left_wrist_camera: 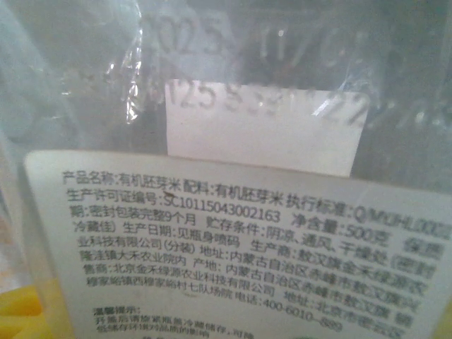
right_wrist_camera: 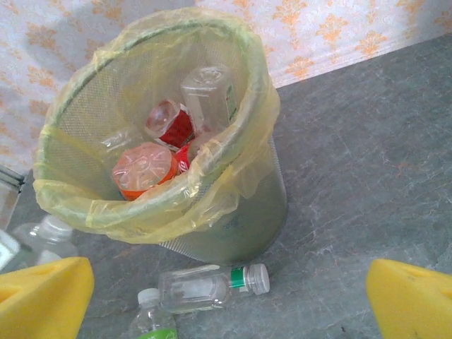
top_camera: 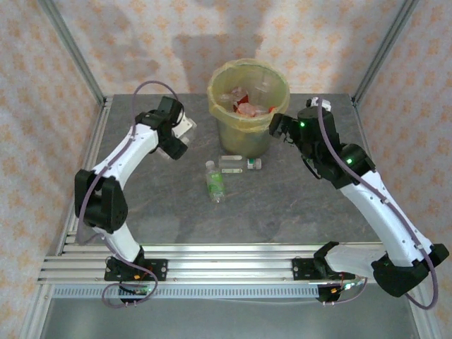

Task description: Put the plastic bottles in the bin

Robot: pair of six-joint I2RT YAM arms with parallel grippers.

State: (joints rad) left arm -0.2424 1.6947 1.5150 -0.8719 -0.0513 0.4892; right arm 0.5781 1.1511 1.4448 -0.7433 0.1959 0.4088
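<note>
Top external: bin (top_camera: 248, 141) at far side of table (top_camera: 296, 205), several bottles in it (top_camera: 247, 107), some red-labelled. Two more lying on table just in front: green-label bottle (top_camera: 214, 182) and clear bottle (top_camera: 239, 164) with green band at neck. Left gripper (top_camera: 180, 135) looks clenched on clear bottle (top_camera: 186, 127) left of bin, not yet dropped in. Right gripper (top_camera: 277, 126) released, fingers wide, empty, beside bin. Mostly done, three to go. White label (left_wrist_camera: 233, 240) on held bottle: Chinese print, "SC10115043002163", "400-6010-889".
</note>
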